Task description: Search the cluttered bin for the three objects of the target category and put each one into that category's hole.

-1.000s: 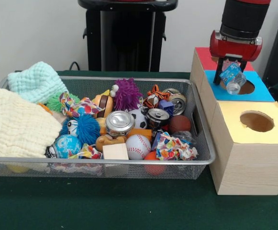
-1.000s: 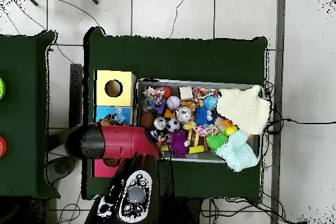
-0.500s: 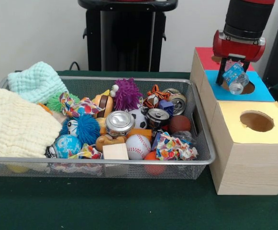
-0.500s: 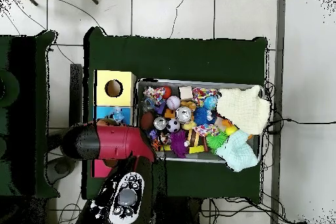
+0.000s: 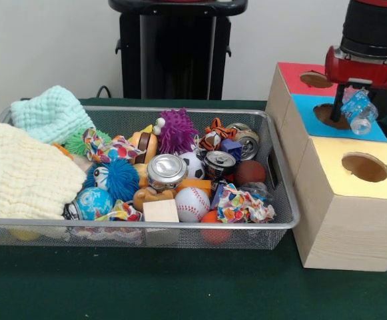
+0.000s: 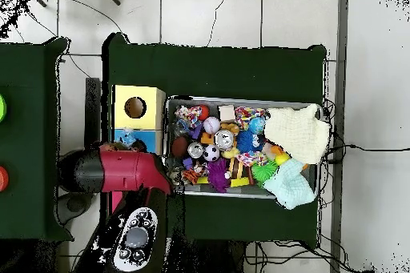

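My gripper [image 5: 352, 112] hangs over the right part of the blue box top [image 5: 313, 107], shut on a crushed clear plastic bottle [image 5: 359, 114] with a blue label. The bottle is tilted and sits to the right of the blue box's round hole [image 5: 328, 115], partly past the box's edge. Behind it the red box hole [image 5: 316, 79] is open; in front lies the yellow box hole [image 5: 365, 167]. In the overhead view the bottle [image 6: 128, 136] shows at the blue box [image 6: 142, 137], just ahead of the red arm [image 6: 120, 171].
The wire bin [image 5: 146, 224] holds metal cans [image 5: 166, 170], balls, fuzzy toys, wooden blocks and crumpled wrappers. Two knitted cloths [image 5: 20, 173] fill its left end. The three boxes stand in a row against the bin's right side.
The gripper has carried the bottle to the right in the front view, from over the blue hole to beyond it. The row of boxes has shifted slightly the same way.
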`<state>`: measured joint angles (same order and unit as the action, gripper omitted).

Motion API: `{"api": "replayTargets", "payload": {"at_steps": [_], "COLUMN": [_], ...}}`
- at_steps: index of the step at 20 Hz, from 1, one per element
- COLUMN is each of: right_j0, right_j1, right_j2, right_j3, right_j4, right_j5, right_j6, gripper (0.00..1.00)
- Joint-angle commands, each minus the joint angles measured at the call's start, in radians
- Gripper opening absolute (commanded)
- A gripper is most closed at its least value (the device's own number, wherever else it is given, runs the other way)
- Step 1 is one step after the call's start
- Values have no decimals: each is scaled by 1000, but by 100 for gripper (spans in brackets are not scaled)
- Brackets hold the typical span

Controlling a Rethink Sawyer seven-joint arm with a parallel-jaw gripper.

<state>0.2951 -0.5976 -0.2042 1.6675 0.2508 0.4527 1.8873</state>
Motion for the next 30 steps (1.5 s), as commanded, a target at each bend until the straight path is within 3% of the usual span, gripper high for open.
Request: {"api": "replayTargets", "payload": {"at_steps": [1,7,21,30], "right_j0": [-8,-39,-72,-19], "right_j1": [41,27,-63,-82], "right_j2": [116,153,156,48], "right_j3": [-51,-17,56,10], "right_j4": [76,79,55,1], "right_j5": [-51,-80,-24,87], "right_j6": [220,199,155,175], "gripper": [0,0,0,0]}}
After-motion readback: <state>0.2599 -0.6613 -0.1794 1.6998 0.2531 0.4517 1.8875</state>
